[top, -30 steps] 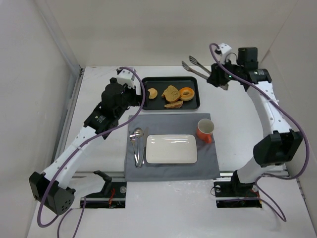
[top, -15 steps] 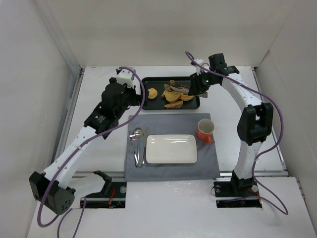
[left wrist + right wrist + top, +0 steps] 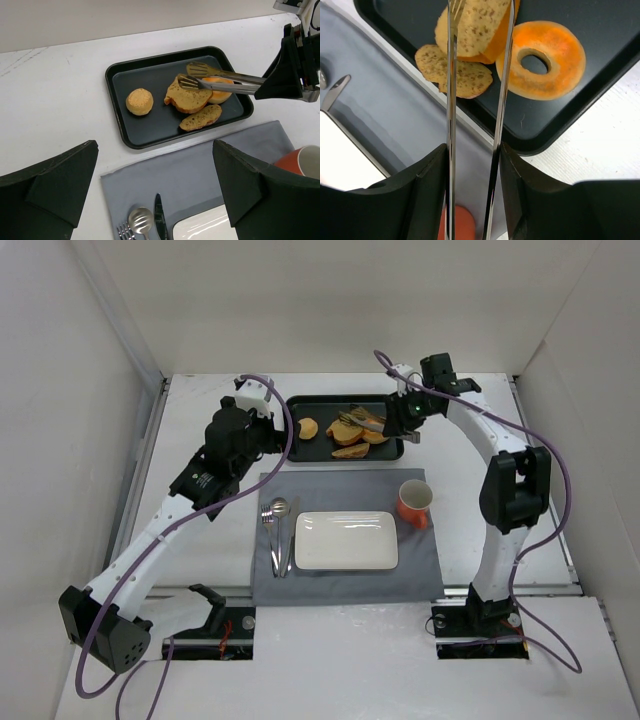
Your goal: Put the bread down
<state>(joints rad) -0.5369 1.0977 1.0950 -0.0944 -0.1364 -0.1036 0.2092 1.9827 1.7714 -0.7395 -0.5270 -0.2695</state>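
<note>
While the right gripper [image 3: 472, 165] is partly closed on the tongs [image 3: 451, 100], we record their tips straddling the larger bread slice [image 3: 477, 30] | both slices lie in the black tray [image 3: 600, 30], the half-slice [image 3: 455, 72] just beside the larger, toward the near rim | left gripper [image 3: 155, 150] spread wide, holding nothing.

White table [image 3: 470, 480] — black tray [image 3: 318, 448] at back, grey placemat [image 3: 340, 585] just before it.

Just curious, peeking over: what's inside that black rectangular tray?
A small round bun, a large toasted bread slice, a narrower half-slice and an orange glazed ring donut. Metal tongs in the right claw hide part of the slice and donut.
</note>
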